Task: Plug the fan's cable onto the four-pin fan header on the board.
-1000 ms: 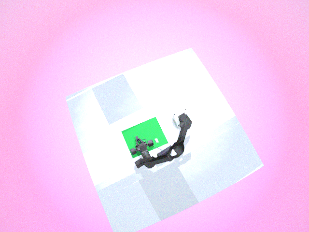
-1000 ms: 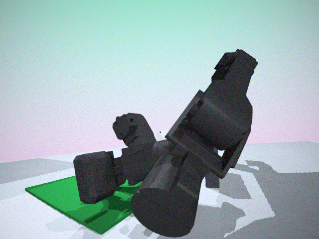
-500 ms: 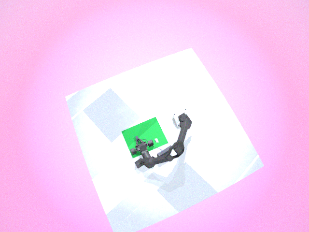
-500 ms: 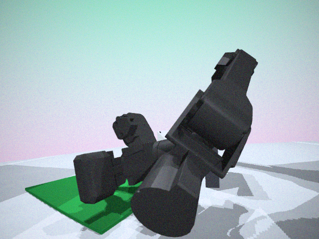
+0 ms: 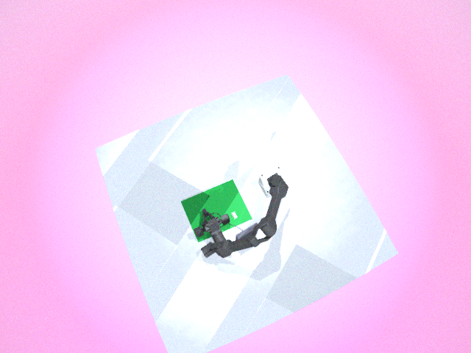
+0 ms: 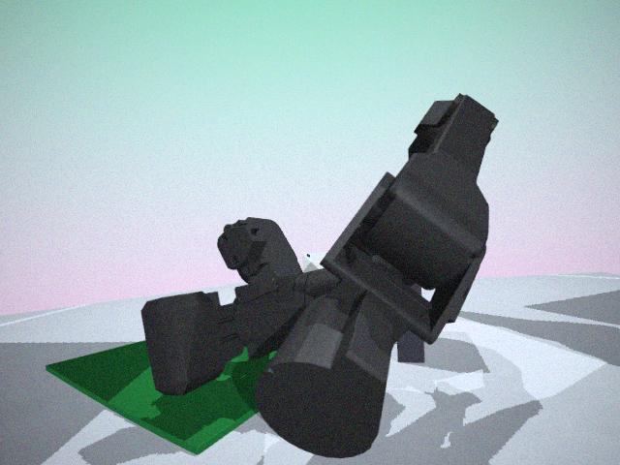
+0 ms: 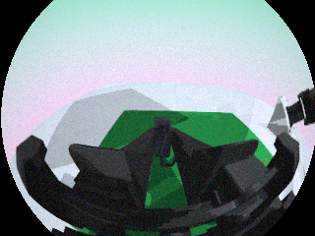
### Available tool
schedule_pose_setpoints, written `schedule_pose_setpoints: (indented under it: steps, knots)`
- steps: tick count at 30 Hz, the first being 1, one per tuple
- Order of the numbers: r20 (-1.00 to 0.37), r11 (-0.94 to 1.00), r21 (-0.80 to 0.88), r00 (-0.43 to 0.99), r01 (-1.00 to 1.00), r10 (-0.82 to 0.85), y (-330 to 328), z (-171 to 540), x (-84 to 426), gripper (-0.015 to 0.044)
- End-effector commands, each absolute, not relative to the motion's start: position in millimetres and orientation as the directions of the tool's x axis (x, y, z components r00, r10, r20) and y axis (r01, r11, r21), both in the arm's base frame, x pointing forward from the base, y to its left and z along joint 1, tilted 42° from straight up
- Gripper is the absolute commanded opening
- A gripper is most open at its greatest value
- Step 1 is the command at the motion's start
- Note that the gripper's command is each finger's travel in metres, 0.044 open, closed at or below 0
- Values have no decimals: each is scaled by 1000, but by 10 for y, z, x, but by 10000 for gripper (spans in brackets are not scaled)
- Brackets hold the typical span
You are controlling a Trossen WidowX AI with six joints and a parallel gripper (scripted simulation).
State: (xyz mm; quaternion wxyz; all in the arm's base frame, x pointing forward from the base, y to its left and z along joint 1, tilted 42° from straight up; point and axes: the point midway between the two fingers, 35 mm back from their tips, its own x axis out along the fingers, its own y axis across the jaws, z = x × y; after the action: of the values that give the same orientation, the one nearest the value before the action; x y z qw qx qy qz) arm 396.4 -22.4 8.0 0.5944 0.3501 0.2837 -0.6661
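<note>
The green board (image 5: 224,197) (image 6: 190,430) (image 7: 212,128) lies flat under the gripper. My gripper (image 5: 205,211) (image 7: 161,132) is shut on the dark plug (image 7: 162,121), which shows at the fingertips in the wrist view. The fingertips are over the board; how high the plug is above it, or whether it touches a header, I cannot tell. A small white part with pin-like marks (image 5: 233,215), perhaps a header, is on the board to the right of the gripper. A thin cable (image 5: 236,226) runs from near the gripper towards a grey block. In the exterior view the arm hides the fingertips.
The grey block (image 5: 246,231) (image 6: 410,351), possibly the fan, stands beside the board, close to the arm. A pale bracket-like piece (image 5: 263,185) (image 7: 281,118) is near the arm's base. Shadows cross the board and the table.
</note>
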Motion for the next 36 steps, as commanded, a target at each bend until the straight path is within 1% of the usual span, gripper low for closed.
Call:
schedule_pose_setpoints:
  steps: [1,10,15,16,36]
  knots:
    - [-804,-132,38,-48,991,-593,-224,82,3964,0]
    - [-804,-132,38,-48,991,-593,-224,82,3964,0]
    - [-804,-132,38,-48,990,-593,-224,80,3964,131]
    - [-804,-132,38,-48,990,-593,-224,80,3964,140]
    - [-804,-132,38,-48,990,-593,-224,80,3964,140]
